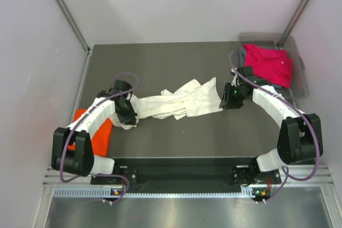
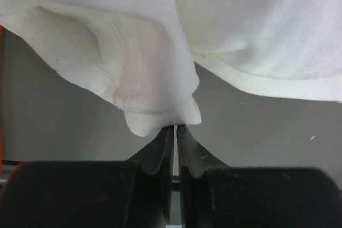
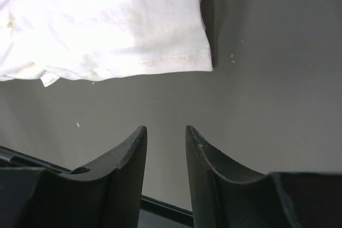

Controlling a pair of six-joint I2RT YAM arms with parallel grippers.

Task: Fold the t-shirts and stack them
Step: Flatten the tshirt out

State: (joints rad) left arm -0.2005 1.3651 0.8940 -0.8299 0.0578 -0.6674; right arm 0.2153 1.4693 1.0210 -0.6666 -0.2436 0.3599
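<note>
Plain cream-white t-shirt (image 1: 176, 102), bright orange t-shirt (image 1: 102, 134), magenta-pink t-shirt (image 1: 270, 63); dark grey table (image 1: 176, 62)

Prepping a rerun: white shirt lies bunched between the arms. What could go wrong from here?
White shirt is twisted into a rope; folding it as is would likely come out lumpy.
Right gripper stands open, clear of the hem; closing there may catch nothing.
Left gripper is nearly shut at a cloth edge; a thin pinch could slip.
</note>
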